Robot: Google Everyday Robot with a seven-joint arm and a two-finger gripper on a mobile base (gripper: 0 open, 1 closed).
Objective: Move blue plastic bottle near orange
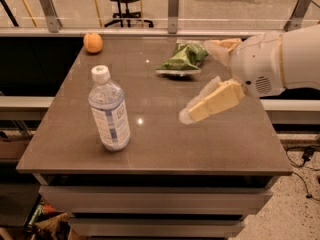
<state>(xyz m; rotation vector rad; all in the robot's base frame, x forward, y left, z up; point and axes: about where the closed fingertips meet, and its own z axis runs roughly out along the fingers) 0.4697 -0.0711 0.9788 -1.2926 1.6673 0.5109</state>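
The blue plastic bottle (109,111), clear with a white cap and a pale blue-and-white label, stands upright on the front left part of the brown table (150,149). The orange (93,42) lies at the table's far left corner, well behind the bottle. My gripper (197,81) hovers over the right half of the table, to the right of the bottle and apart from it. Its two pale fingers are spread wide and hold nothing; the lower finger (212,102) points left toward the bottle.
A green snack bag (184,59) lies at the back middle of the table, just behind my gripper. A glass railing with metal posts (173,9) runs behind the table. A cable (300,156) lies on the floor at the right.
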